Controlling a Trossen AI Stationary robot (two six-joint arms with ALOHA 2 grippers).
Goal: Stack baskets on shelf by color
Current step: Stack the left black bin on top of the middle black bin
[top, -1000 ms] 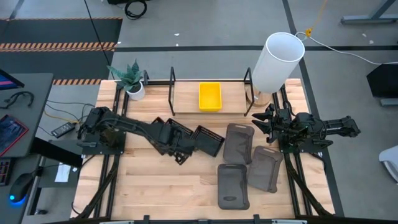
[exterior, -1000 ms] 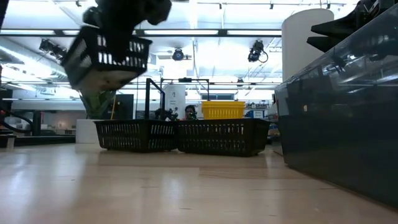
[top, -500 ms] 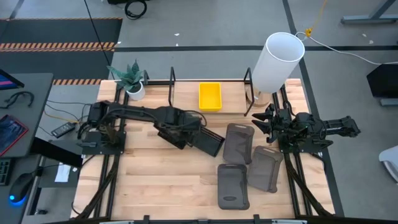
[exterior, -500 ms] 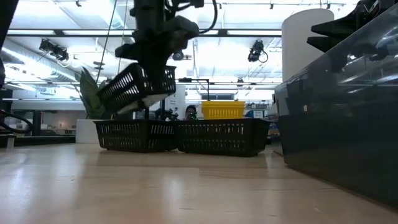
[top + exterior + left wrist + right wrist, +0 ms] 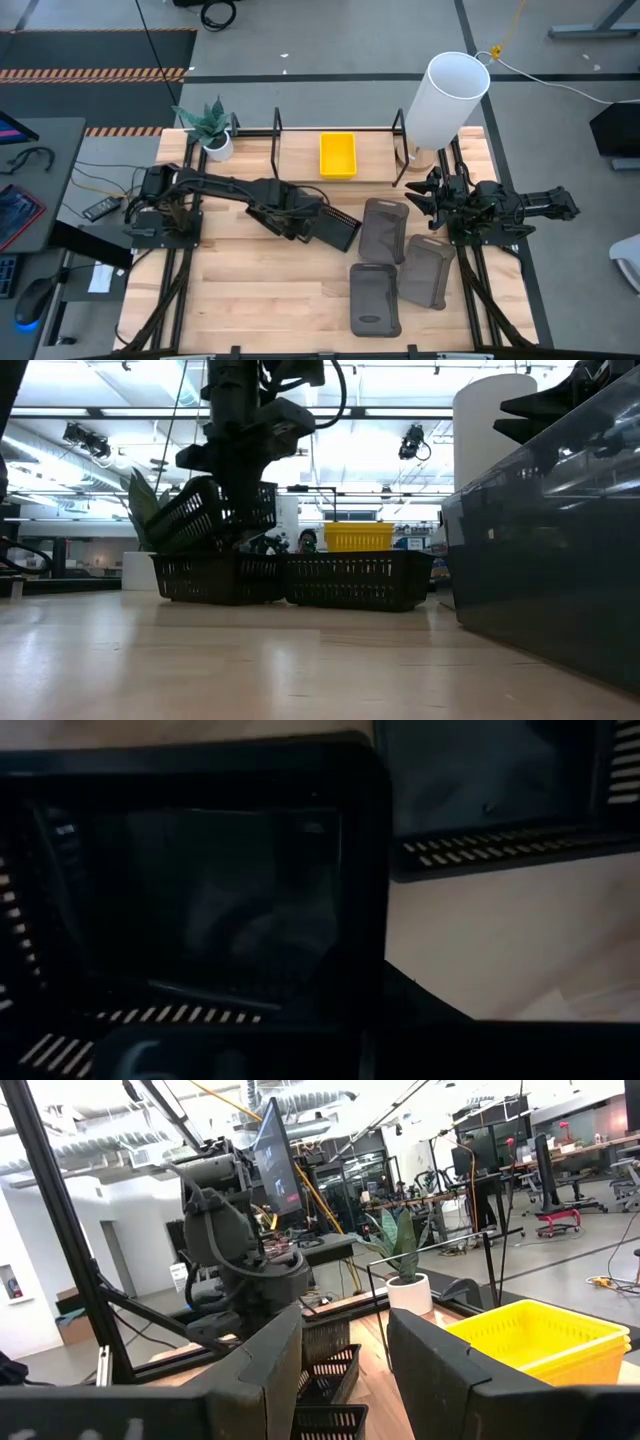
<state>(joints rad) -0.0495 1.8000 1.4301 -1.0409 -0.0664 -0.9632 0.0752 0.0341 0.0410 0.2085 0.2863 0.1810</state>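
Left pincer [image 5: 296,212] has lowered, gripping black slatted basket [image 5: 215,512], now tilted onto second black basket [image 5: 215,577] mid-table. Third black basket [image 5: 337,227] beside. Grey baskets [image 5: 385,232] toward right edge. Right pincer [image 5: 420,193] open, unmoved. Yellow baskets [image 5: 337,155] on shelf [image 5: 277,145], far edge.

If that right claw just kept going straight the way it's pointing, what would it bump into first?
Probably the left gripper with its black basket; nothing nearer shows between the right gripper's open fingers. Depth is unclear.
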